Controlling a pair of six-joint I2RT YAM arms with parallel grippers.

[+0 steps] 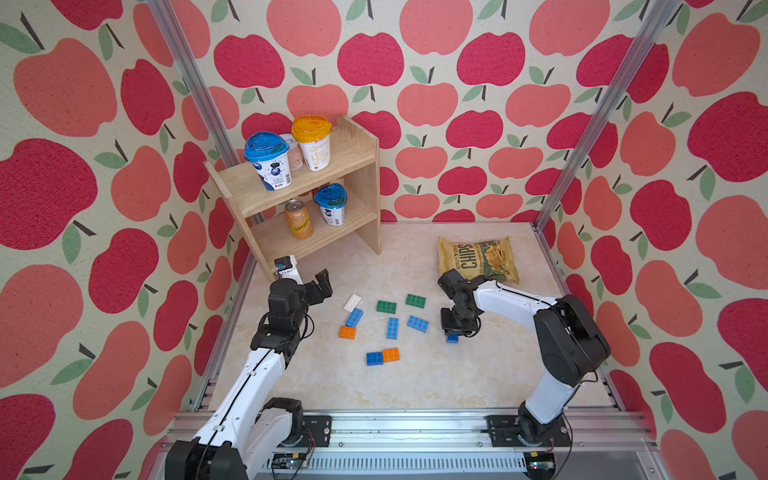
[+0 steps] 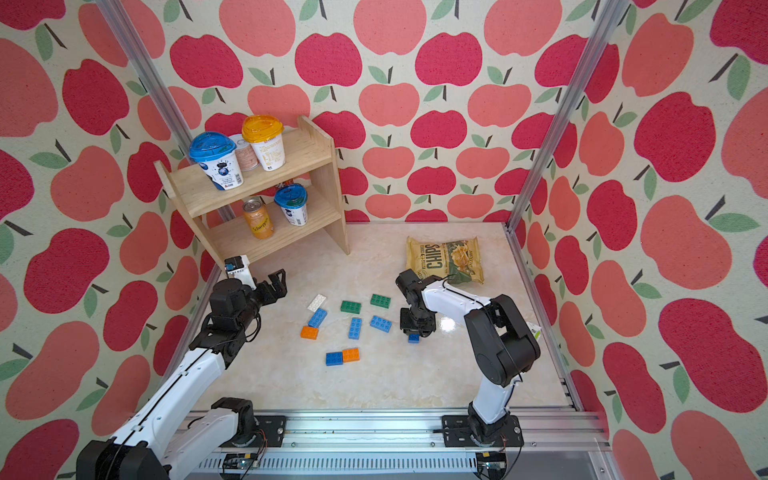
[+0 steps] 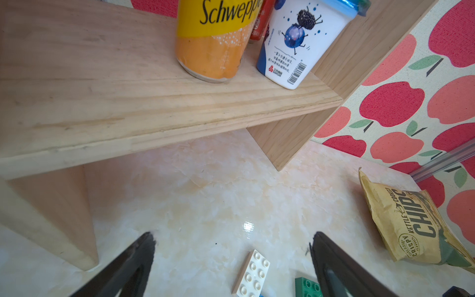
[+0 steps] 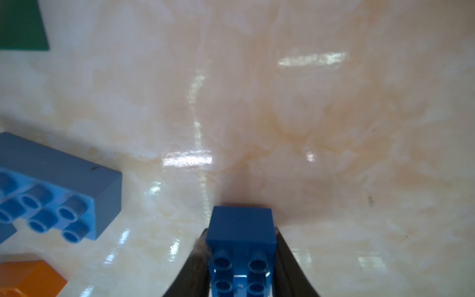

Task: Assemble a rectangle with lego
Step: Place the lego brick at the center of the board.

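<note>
**A:** Which step is this?

**B:** Pick-up, I'd say. The right end effector (image 1: 454, 335) is clamped on a small blue brick (image 4: 240, 231) at the 3 o'clock edge of the loose bricks. Whether it has left the tabletop (image 1: 415, 386) I cannot tell. The left end effector (image 1: 322, 283) hangs wide open and empty at 10 o'clock, near the white brick (image 1: 353, 302).

**A:** And next?

**B:** Probably carry it toward 8 o'clock, to the blue-and-orange pair (image 1: 382, 356) lying side by side. Then square it up and set it flush against an edge.
</note>
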